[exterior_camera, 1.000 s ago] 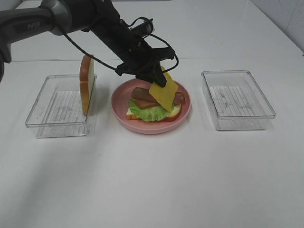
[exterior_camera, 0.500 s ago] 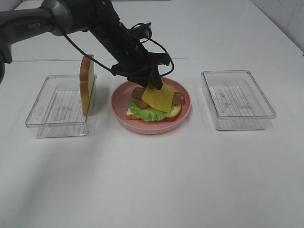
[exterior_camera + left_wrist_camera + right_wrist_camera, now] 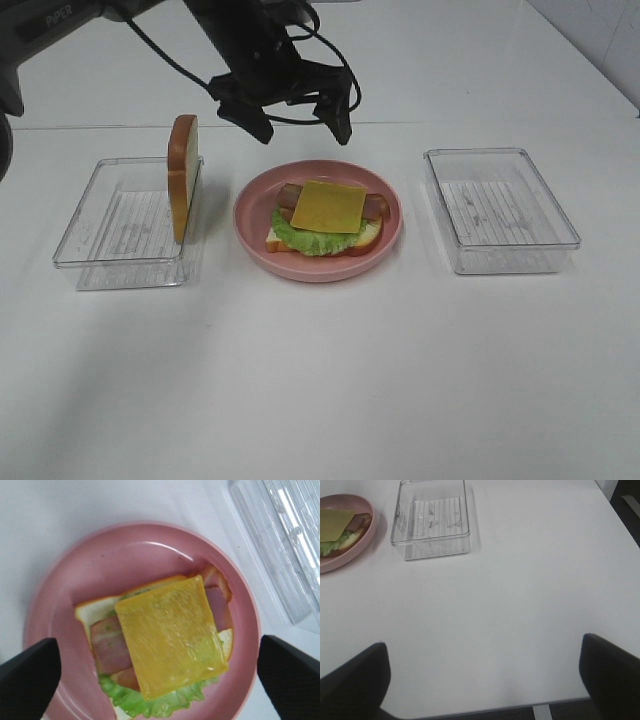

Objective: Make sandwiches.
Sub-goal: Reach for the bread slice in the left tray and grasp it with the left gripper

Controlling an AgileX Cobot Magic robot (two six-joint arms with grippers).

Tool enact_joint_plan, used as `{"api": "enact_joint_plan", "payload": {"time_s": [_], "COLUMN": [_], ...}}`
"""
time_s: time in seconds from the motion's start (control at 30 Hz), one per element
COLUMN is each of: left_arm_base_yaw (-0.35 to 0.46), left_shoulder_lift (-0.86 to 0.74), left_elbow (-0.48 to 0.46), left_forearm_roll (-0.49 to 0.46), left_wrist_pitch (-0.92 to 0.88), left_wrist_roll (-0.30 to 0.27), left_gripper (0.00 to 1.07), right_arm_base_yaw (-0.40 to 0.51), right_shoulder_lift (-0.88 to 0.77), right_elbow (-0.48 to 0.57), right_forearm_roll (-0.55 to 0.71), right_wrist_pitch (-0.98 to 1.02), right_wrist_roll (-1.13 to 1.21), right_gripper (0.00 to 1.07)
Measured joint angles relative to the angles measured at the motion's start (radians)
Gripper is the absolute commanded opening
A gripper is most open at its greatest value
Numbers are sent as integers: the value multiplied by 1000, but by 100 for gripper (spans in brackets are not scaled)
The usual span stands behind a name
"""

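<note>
On the pink plate lies a sandwich stack: a bread slice at the bottom, then ruffled lettuce, bacon strips, and a yellow cheese square flat on top. My left gripper hangs open above the plate's far side, its fingers spread wide and empty. In the left wrist view the left gripper looks straight down on the cheese. A second bread slice stands on edge in the left tray. My right gripper is open over bare table.
An empty clear tray sits right of the plate; the right wrist view shows this tray and the plate's rim. The white table's edge and a dark gap lie near the right gripper.
My left gripper opened and let go of the cheese, which now lies flat on the bacon. The gripper then rose and drew back from the plate. The right arm has not moved.
</note>
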Motion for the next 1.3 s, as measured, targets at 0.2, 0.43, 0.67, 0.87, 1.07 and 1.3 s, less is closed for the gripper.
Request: {"api": "enact_joint_plan", "payload": {"time_s": [0.2,0.43,0.67,0.87,1.07,1.3], "left_arm_base_yaw": [-11,-21,-12,77,138,140], "left_shoulder_lift": [-84,-220,-370,-438,-411,-342], "left_elbow": [-8,49,226,397,417,417], "left_forearm_roll": [60,115,274,307,290,274], "left_wrist_pitch": [6,7,7,13,18,17], "left_wrist_roll": [-44,-71,-137,-181,-193,-193], "left_gripper": [102,102,100,100,100,100], "right_arm_base_yaw": [0,0,0,0,0,0], "right_shoulder_lift": [0,0,0,0,0,0], "right_elbow": [0,0,0,0,0,0], "right_forearm_roll": [0,0,0,0,0,0], "right_wrist_pitch": [0,0,0,0,0,0], "right_wrist_roll": [0,0,0,0,0,0], "right_gripper": [98,98,98,98,98,98]}}
